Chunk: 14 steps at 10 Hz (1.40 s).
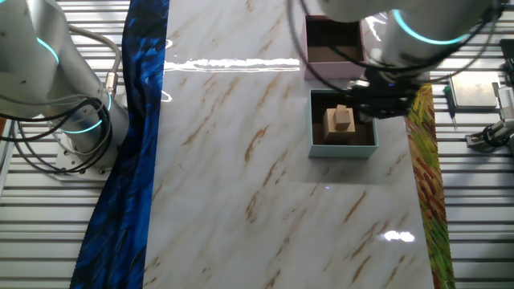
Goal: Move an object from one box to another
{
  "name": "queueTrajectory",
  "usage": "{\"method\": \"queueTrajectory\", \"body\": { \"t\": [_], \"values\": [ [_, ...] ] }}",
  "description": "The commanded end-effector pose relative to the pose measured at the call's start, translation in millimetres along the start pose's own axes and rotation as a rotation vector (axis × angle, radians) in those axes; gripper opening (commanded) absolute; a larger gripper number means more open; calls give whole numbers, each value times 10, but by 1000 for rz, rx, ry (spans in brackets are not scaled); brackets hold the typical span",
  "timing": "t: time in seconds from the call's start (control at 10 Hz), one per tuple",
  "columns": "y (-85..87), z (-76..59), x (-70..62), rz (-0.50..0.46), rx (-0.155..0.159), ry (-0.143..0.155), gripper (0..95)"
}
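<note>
Left of gripper (377,103), wooden block (340,122)

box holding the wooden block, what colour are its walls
Pale grey-blue walls, dark brown lining; fixed view.

The arm (418,32) reaches in from the top right edge of the fixed view, its grey wrist ringed with a glowing teal band. Below the wrist hangs the dark gripper (384,98), pointing down; whether its jaws are apart or together cannot be made out.
</note>
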<state>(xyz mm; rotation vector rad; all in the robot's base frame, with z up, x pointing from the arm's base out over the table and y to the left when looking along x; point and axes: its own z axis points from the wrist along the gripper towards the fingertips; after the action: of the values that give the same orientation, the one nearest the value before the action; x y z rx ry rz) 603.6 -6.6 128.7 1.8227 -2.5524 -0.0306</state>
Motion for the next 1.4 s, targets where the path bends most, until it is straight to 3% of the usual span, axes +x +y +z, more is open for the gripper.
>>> {"method": "queueTrajectory", "body": {
  "t": [0.1,0.2,0.5,0.6,0.9,1.4],
  "values": [
    [-49,12,-34,-65,-23,51,0],
    [-49,12,-34,-83,-32,62,0],
    [-49,12,-34,-126,-45,96,570],
    [-49,12,-34,-139,-43,103,570],
    [-18,29,-37,-151,-50,89,570],
    [365,226,-50,-138,-52,82,570]
  ]
}}
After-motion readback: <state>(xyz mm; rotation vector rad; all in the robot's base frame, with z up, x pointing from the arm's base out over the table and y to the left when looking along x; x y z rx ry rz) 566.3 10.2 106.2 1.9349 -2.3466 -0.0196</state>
